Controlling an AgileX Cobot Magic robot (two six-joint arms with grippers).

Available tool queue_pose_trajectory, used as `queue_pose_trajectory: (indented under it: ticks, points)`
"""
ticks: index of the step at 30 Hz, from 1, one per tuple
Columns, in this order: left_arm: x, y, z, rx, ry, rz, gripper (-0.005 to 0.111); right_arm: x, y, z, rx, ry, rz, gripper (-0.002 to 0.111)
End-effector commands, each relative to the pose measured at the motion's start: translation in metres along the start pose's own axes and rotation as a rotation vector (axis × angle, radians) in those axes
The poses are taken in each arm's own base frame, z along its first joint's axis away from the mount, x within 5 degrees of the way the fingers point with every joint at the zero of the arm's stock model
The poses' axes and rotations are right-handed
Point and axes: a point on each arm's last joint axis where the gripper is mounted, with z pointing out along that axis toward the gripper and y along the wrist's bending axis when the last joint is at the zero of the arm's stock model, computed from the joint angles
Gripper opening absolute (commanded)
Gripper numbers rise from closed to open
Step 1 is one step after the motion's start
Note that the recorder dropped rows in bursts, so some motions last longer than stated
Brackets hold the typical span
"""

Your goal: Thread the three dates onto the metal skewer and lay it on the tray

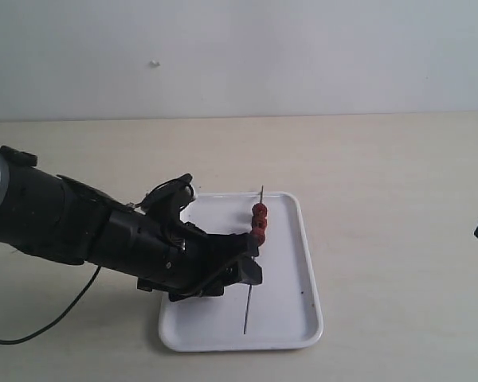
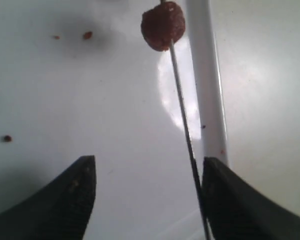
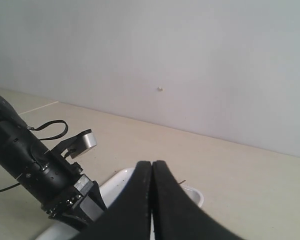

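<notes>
Three wrinkled red-brown dates point(image 1: 259, 221) are seen threaded on the thin dark metal skewer point(image 1: 248, 306), which lies on the flat white rectangular tray point(image 1: 307, 263) on the beige counter point(image 1: 382, 175). In the left wrist view only one fruit is shown. There the left gripper point(image 2: 149, 172) is spread wide with nothing clamped and the skewer just beside one finger. The right gripper point(image 3: 151, 200) is pressed closed and empty.

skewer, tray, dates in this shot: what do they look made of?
Skewer: metal by the look; thin, straight dark grey rod with a dull sheen.
Tray: probably plastic or melamine, possibly enamel; smooth glossy white, with a bright glare patch in the left wrist view.
Dates: dried fruit; matt, wrinkled red-brown skin.
</notes>
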Motion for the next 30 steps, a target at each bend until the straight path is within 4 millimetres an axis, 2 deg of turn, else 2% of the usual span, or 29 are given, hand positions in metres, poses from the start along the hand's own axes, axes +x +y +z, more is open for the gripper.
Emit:
queue_pose_trajectory:
  ticks: [1, 13, 21, 23, 25, 28, 29, 30]
  points:
    - [-0.002, -0.003, -0.002, 0.014, -0.005, 0.021, 0.062, 0.002, 0.000, 0.000, -0.002, 0.005, -0.006, 0.000]
    - [-0.003, -0.004, -0.005, 0.010, -0.011, 0.041, 0.062, 0.002, 0.000, 0.000, -0.002, 0.006, -0.007, 0.000]
    - [-0.018, -0.023, -0.040, 0.073, -0.097, 0.159, 0.061, 0.002, -0.003, 0.000, 0.039, 0.011, -0.009, 0.000]
    - [-0.019, -0.032, -0.052, 0.086, -0.119, 0.236, 0.053, 0.002, -0.004, 0.000, 0.043, 0.011, -0.010, 0.000]
    - [-0.020, -0.038, -0.063, 0.096, -0.132, 0.295, 0.038, 0.002, -0.004, 0.000, 0.043, 0.011, -0.010, 0.000]
    - [-0.019, -0.048, -0.078, 0.114, -0.147, 0.375, 0.006, 0.002, -0.005, 0.000, 0.052, 0.013, -0.010, 0.000]
    - [-0.019, -0.050, -0.083, 0.114, -0.154, 0.412, 0.001, 0.003, -0.006, -0.001, 0.065, 0.014, -0.010, 0.000]
    - [-0.018, -0.053, -0.089, 0.116, -0.165, 0.445, 0.000, 0.003, -0.008, -0.001, 0.085, 0.017, -0.010, 0.000]
